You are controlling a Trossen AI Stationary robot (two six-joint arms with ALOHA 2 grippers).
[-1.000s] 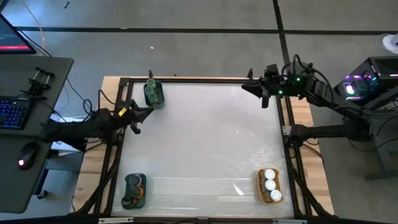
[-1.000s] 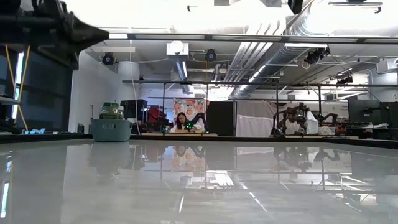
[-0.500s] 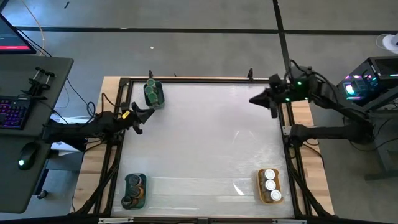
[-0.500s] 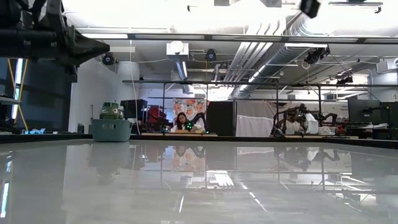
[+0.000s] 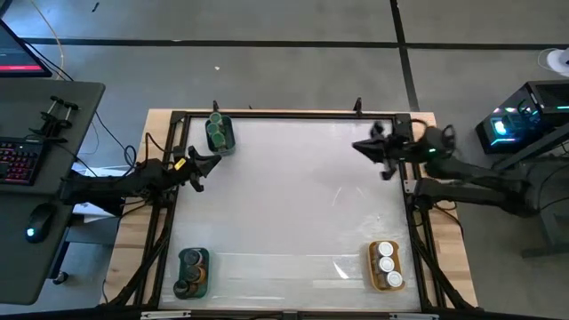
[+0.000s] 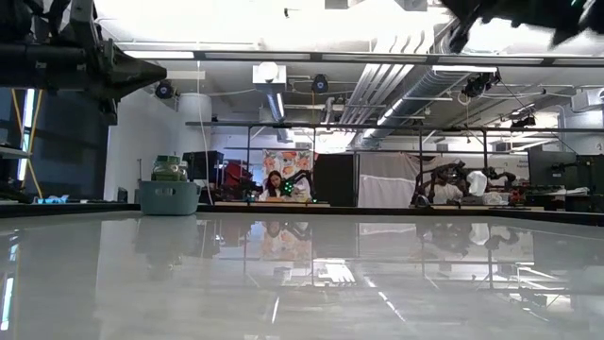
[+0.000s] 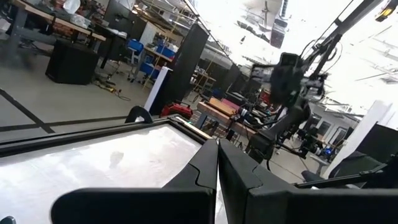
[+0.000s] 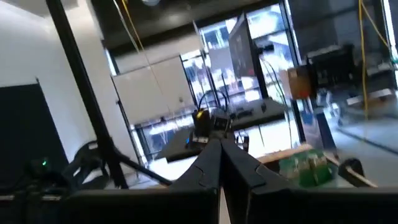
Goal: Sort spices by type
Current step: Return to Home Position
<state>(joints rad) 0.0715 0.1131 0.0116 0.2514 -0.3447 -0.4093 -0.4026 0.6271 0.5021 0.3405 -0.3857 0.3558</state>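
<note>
right fingers (image 5: 363, 147) shifted, left fingers (image 5: 210, 162) slightly lowered

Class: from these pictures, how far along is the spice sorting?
Done: green-lidded jars sit in the top-left teal tray, dark-lidded jars the bottom-left teal tray, white-lidded jars the orange tray. In hand: nothing; left claw and right claw are shut, empty. Left: parking the arms.

High view: white bench (image 5: 293, 204) carries a teal tray (image 5: 220, 151) top-left, a 2nd teal tray (image 5: 193, 252) bottom-left and 1 orange tray (image 5: 372, 267) bottom-right. Keyboard (image 5: 20, 163) and mouse (image 5: 34, 233) sit off its left side. Low view: 1 person (image 6: 276, 183) far behind.
</note>
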